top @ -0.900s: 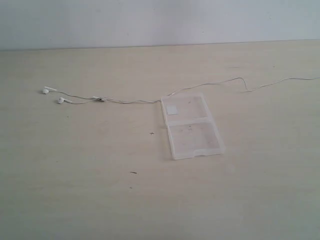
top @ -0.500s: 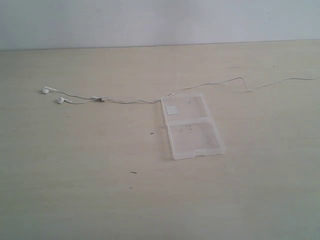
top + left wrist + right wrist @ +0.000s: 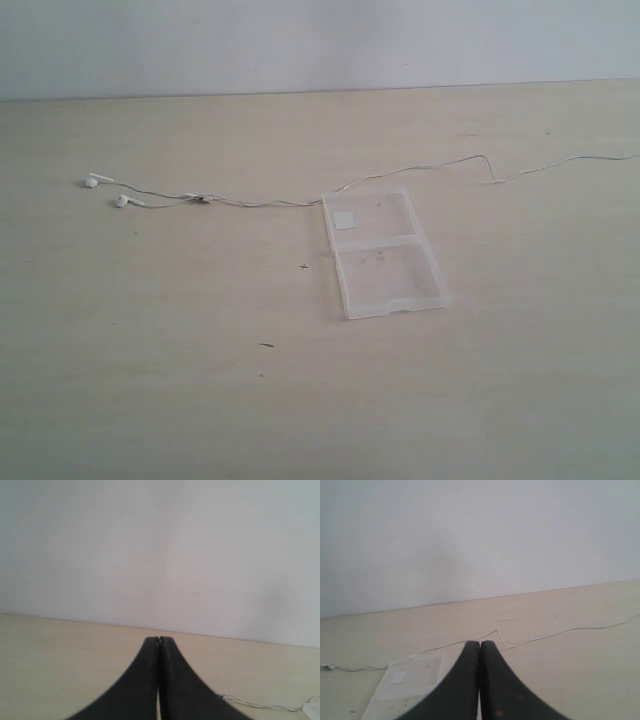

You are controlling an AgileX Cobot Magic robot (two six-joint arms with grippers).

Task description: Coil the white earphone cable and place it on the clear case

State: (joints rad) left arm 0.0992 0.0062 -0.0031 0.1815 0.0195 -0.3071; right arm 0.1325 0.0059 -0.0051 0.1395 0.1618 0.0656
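At the bottom edge of each wrist view, nearest the lens, the left gripper (image 3: pixel 159 641) and the right gripper (image 3: pixel 480 644) each show their two black fingers pressed together at the tips with nothing between them. Neither arm shows in the exterior view. In that view the pale table (image 3: pixel 150 400) carries a small dark fleck (image 3: pixel 267 345) at lower centre. Above it, mid-frame, the clear case (image 3: pixel 385 252) lies flat with both halves spread. Beyond it the white earphone cable (image 3: pixel 260 204) runs uncoiled across the frame. Its two earbuds (image 3: pixel 92 181) sit at the upper left and the inline piece (image 3: pixel 203 199) is just right of them. The wire passes the case's upper-left corner, touching or just beside it, I cannot tell which, then wavers out of the right edge below the wall (image 3: pixel 300 40). Coiling has not begun, so the step in hand looks to be the first grasp. The claws should open before they descend, and the tips should come right down to the tabletop, since so thin a wire offers little to pinch. Taking the earbud end with the left and the long run with the right would spare any crossing. The slack should be gathered gently so the wire does not drag the light case askew.
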